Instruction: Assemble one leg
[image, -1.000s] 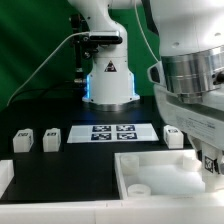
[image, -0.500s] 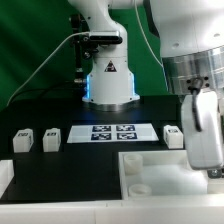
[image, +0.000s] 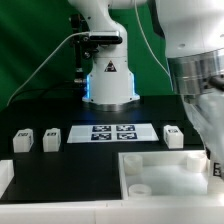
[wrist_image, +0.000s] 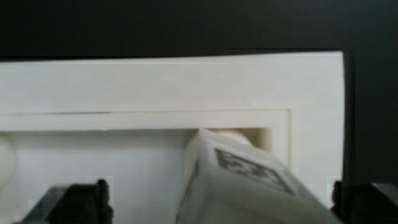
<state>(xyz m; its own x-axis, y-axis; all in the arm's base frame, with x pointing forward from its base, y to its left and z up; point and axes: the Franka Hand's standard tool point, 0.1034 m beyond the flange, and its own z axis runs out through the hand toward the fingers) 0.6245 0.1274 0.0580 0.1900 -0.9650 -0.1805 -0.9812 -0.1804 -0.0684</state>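
Note:
In the wrist view a leg (wrist_image: 235, 172), a white block with a black-and-white tag, stands upright in the corner of the large white walled tray piece (wrist_image: 160, 90). My gripper (wrist_image: 221, 204) hangs over it, open, with the dark fingertips (wrist_image: 86, 202) wide apart on either side and clear of the leg. In the exterior view the gripper (image: 214, 166) is at the right edge over the tray piece (image: 150, 160), mostly cut off. That leg is partly hidden there. Three more legs stand on the table: two on the exterior view's left (image: 22, 141) (image: 52, 138), one on the right (image: 172, 136).
The marker board (image: 110, 133) lies in front of the robot base (image: 108, 80). A small round knob (image: 140, 188) sits inside the tray piece. Another white part's edge (image: 4, 178) shows at the exterior view's lower left. My arm fills the exterior view's upper right.
My hand has swung toward the exterior view's right edge and turned, so it is now partly out of that view. The tray piece and the leg in it have shifted slightly right; the other legs and marker board have not moved.

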